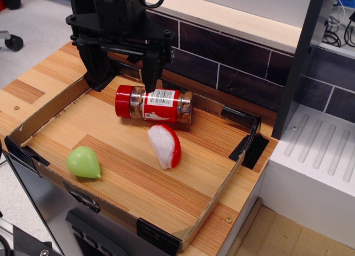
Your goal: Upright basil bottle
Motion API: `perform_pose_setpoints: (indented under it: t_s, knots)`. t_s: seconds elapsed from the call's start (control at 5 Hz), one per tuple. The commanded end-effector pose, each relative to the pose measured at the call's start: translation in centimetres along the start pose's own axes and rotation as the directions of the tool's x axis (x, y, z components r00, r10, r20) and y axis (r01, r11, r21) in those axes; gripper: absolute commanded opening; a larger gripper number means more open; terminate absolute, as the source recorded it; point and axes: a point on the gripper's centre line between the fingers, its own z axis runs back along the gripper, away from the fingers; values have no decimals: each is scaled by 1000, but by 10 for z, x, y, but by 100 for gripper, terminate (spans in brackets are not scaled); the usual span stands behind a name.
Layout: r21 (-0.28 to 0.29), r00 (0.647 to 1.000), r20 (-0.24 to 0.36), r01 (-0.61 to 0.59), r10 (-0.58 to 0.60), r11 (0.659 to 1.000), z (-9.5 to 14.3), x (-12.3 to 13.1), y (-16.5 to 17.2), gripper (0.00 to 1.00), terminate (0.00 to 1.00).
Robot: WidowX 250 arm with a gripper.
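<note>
The basil bottle (154, 105) lies on its side on the wooden tray floor, red cap pointing left, label facing up. My black gripper (123, 74) hangs just behind and above the bottle's cap end. Its two fingers (151, 73) are spread apart and hold nothing. The right finger's tip is close to the bottle's upper edge; I cannot tell whether it touches.
A red-and-white wedge toy (165, 145) lies just in front of the bottle. A green pear-shaped toy (84, 162) lies at front left. Low cardboard walls (217, 196) ring the tray. A dark tiled wall (233, 61) runs behind; a white unit (316, 167) stands right.
</note>
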Motion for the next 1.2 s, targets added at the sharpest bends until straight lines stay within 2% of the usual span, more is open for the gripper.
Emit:
perform_pose_setpoints:
  t_s: [0.0,0.2,0.4,0.6,0.8,1.0]
  knots:
    - [0,1000,0,0,0,1000,0,0,0,100,0]
    - [14,969,2,249,-249,968,-8,6,18,100,0]
    - [-88,873,-99,470,-477,878,-19,17,34,100,0]
    - [-41,738,16,675,-675,737,-29,44,47,100,0]
    - [-32,548,54,836,-835,547,-39,56,47,100,0]
    - [-42,392,113,920,-913,390,-45,59,45,100,0]
